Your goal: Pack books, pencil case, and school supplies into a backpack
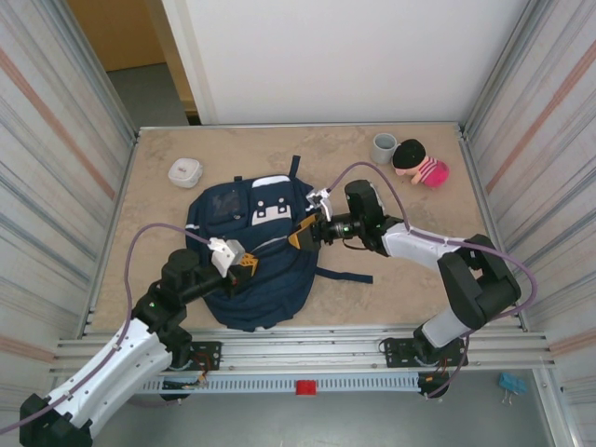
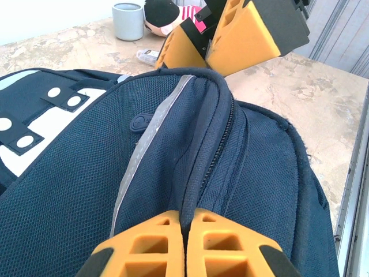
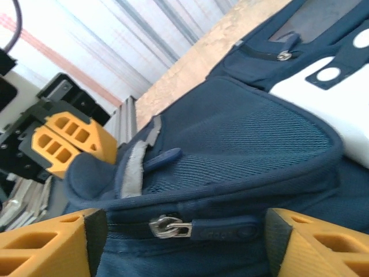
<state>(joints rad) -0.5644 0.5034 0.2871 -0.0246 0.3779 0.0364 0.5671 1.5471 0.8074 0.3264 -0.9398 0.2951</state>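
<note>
Backpack lies flat mid-bench, front pocket up. Left gripper is clamped tight on a fold of backpack fabric beside the main zipper, at the bag's near end. Right gripper is open wide, one finger on each side of the zipper pull, touching neither the pull nor the fabric as far as the right wrist view shows.

The zipper reads as closed along the stretch in view, so what is inside cannot be told.

Progress call: the arms are working the zipper, one bracing and one lining up on the pull. Whether this opens an empty bag or closes a packed one cannot be settled here.

A small pale bar sits on the bench beside the right gripper. It may be a supply left to pack, but its identity is unclear. Books and pencil case cannot be placed.

A grey cup, a plush doll and a rounded white box sit at the far side, the box close to the bag, the other two well apart from it.
</note>
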